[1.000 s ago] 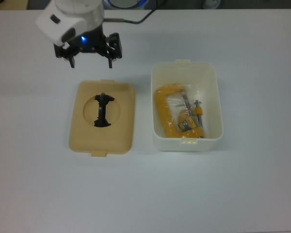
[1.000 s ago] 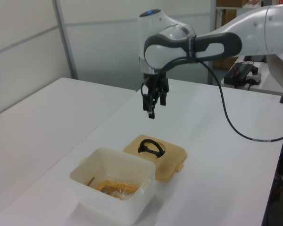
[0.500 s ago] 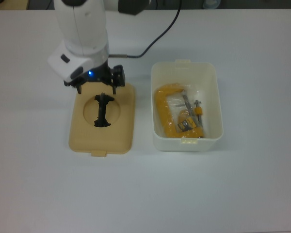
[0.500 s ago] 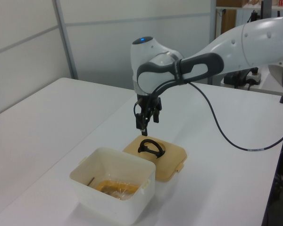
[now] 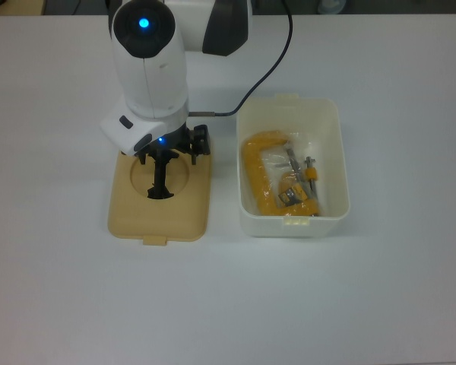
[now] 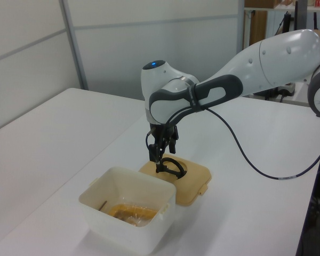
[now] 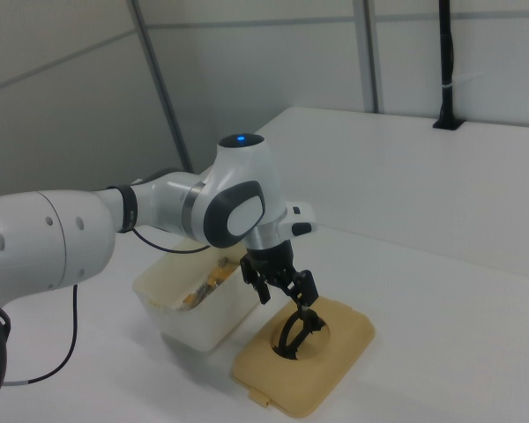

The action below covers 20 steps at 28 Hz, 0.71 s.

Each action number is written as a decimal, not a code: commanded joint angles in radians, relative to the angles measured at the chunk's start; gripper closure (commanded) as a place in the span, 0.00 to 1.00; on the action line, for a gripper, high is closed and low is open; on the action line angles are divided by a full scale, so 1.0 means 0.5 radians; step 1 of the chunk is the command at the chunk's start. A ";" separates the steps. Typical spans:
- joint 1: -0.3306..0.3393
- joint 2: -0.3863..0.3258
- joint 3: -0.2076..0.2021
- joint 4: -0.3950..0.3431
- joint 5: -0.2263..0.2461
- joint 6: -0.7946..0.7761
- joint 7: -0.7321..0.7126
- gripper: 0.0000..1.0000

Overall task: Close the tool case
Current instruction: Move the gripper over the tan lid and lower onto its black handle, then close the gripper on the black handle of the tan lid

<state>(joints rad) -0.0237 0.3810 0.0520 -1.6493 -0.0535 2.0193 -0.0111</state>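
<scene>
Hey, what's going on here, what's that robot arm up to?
A Franka arm has its gripper low over a tan lid that lies flat on the white table, right at the lid's black handle. Nothing is lifted yet. To the top view's right of the lid, apart from it, the white tool case stands open with a yellow C-clamp inside. It looks set to take the lid by its handle and close the case.

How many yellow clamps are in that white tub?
1: a yellow C-clamp lies in the white tub, at the top view's left side; the clear bag beside it may hide more.
</scene>
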 commanded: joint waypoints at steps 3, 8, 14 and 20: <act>0.001 -0.029 -0.012 -0.098 -0.065 0.100 0.074 0.05; -0.011 -0.026 -0.012 -0.098 -0.065 0.100 0.077 0.06; -0.011 -0.016 -0.012 -0.101 -0.065 0.100 0.099 1.00; -0.020 -0.016 -0.012 -0.116 -0.065 0.097 0.117 1.00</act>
<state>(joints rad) -0.0331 0.3834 0.0483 -1.6757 -0.0658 2.0385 0.0210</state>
